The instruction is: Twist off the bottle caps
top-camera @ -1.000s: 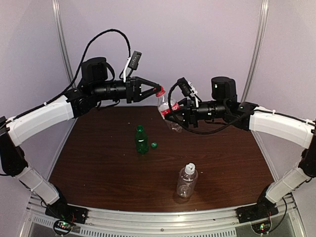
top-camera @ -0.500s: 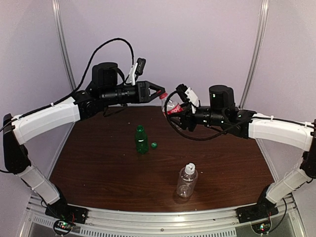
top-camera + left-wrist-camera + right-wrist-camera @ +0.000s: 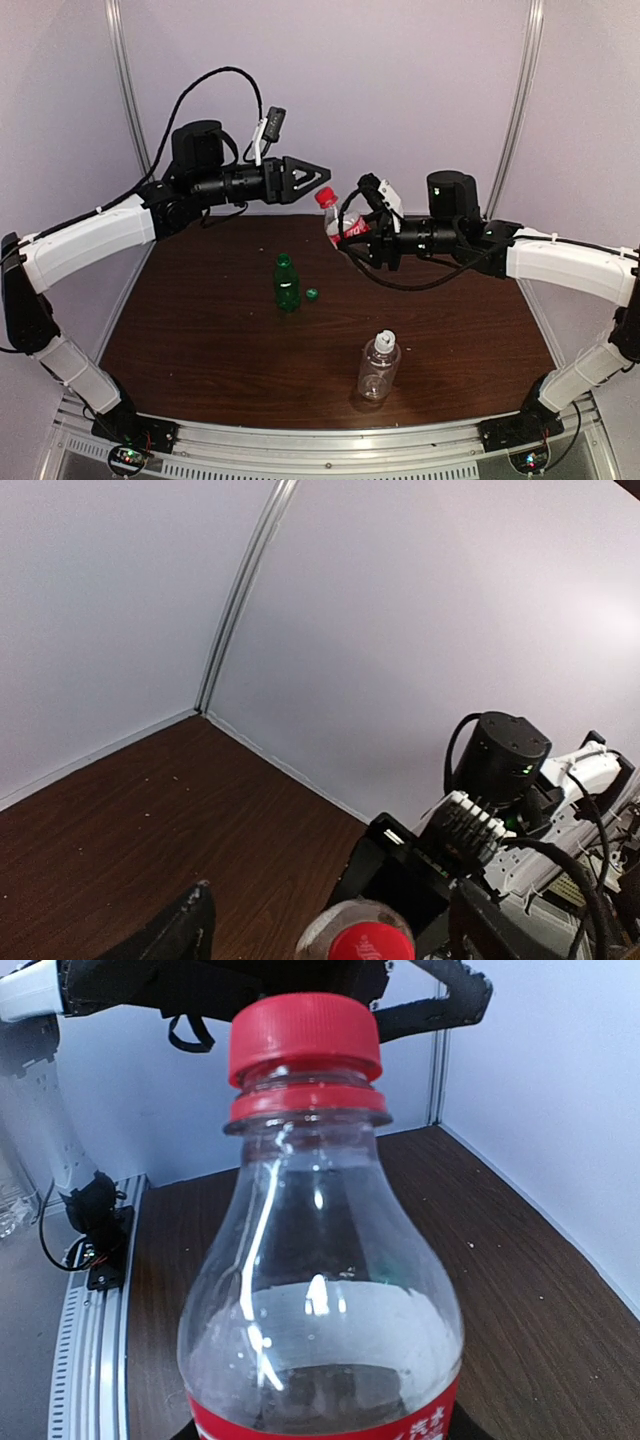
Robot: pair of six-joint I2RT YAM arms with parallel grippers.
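Observation:
My right gripper is shut on the short clear bottle with the red label and holds it tilted above the far side of the table. In the right wrist view that bottle fills the frame, its red cap on the neck. My left gripper is open just up and left of the red cap; its fingertips stand just clear of the cap without touching. The slim green bottle stands uncapped, its green cap beside it. The ribbed clear bottle keeps its white cap.
The brown table is closed in by pale walls at the back and sides. A metal rail with both arm bases runs along the near edge. Cables loop over both wrists.
My left gripper was shut on the red cap a second ago; it has opened and let go. The cap stays on the bottle, which my right gripper still holds, shifted slightly.

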